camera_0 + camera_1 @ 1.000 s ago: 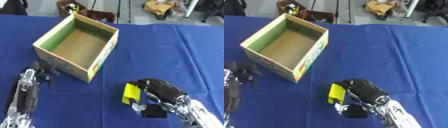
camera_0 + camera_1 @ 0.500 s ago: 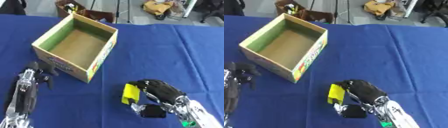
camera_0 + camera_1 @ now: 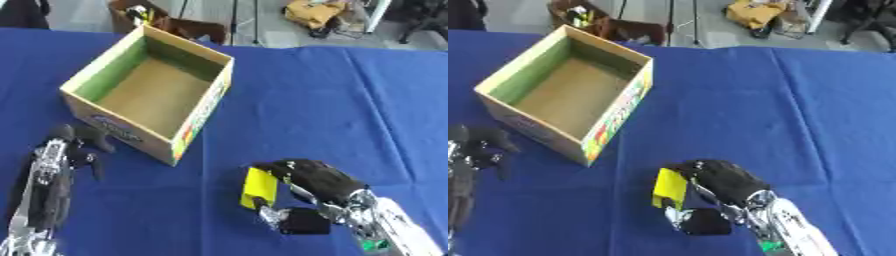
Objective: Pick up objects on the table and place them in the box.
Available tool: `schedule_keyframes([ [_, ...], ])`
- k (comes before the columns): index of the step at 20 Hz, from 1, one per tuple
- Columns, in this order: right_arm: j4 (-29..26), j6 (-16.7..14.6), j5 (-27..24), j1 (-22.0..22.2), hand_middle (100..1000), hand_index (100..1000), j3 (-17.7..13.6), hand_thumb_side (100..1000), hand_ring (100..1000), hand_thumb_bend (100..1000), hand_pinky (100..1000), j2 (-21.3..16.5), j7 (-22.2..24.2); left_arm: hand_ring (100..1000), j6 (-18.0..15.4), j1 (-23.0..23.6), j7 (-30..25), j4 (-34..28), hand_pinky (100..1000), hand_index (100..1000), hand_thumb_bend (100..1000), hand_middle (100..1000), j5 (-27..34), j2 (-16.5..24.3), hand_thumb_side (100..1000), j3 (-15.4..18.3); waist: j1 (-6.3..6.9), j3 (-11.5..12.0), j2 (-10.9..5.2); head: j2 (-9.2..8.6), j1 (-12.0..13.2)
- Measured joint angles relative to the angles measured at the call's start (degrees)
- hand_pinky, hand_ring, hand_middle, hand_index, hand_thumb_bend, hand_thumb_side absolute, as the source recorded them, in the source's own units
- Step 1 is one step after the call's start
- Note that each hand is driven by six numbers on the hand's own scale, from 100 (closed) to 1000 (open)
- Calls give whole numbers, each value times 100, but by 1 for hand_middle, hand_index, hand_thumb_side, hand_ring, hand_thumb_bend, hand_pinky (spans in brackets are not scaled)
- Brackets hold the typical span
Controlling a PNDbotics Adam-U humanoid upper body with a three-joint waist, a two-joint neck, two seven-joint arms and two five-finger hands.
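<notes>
Holding yellow object [image 3: 259,187], right hand [image 3: 313,181]; box [image 3: 203,106] empty.

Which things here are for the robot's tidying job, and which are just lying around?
For the job:
- yellow object, held in the right hand
- cardboard box, open
- left hand, idle beside the box

Just lying around:
- yellow bag on the floor behind the table

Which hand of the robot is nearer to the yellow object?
The right hand: its fingers curl round the yellow object. The left hand rests far to the left, beside the cardboard box.
</notes>
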Motion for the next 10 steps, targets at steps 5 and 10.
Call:
schedule_keyframes([
  [5,12,102,-168,-5,609,768,-35,1000,759,100,749,10,-65,533,-13,0,-28,0,243,606,100,469,-21,-1,955,0,20,25,30,-5,-7],
  [10,12,274,-283,-23,496,778,-61,1000,704,100,722,11,-258,534,-22,-1,-47,0,242,606,100,469,-70,-1,948,-1,26,68,79,-39,-13],
])
